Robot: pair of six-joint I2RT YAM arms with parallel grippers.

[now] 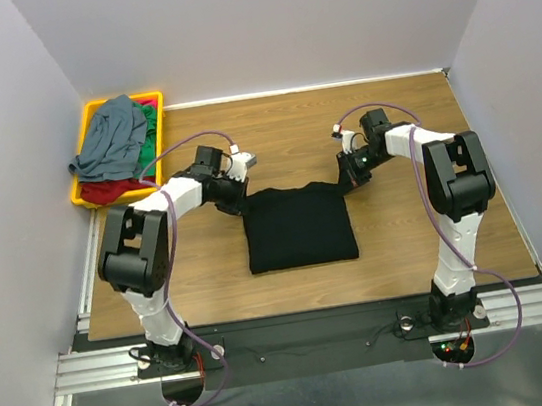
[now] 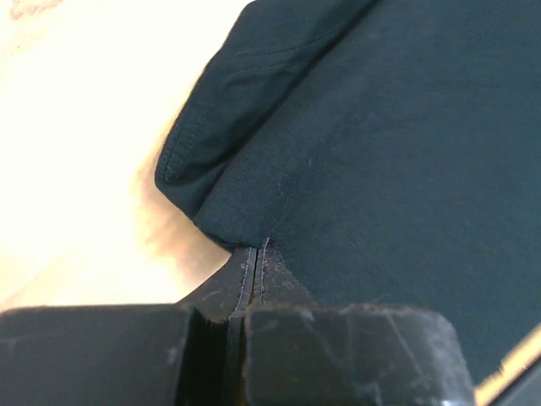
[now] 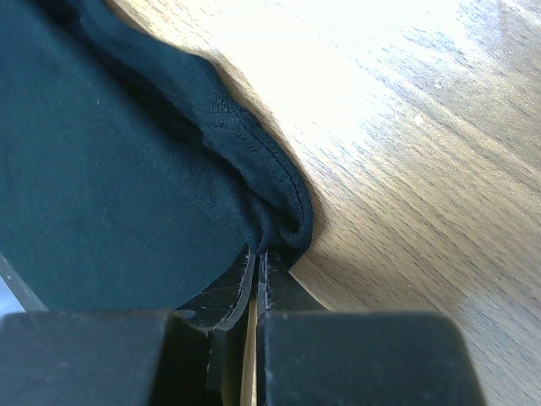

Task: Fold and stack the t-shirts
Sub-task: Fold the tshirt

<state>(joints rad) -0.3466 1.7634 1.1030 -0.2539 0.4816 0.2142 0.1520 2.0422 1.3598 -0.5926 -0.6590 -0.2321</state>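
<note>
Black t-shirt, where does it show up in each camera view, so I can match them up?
Top external: the black t-shirt lies folded at the middle of the wooden table, between the two arms.
Left wrist: it fills the upper right; the left claw pinches its corner.
Right wrist: it fills the left side; the right claw pinches its corner.
Shared landmark: the wooden table beside the shirt's edge, seen in all three.

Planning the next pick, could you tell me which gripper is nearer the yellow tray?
Left: the left gripper grips the black shirt nearest the tray; the right gripper grips its opposite corner.
</note>
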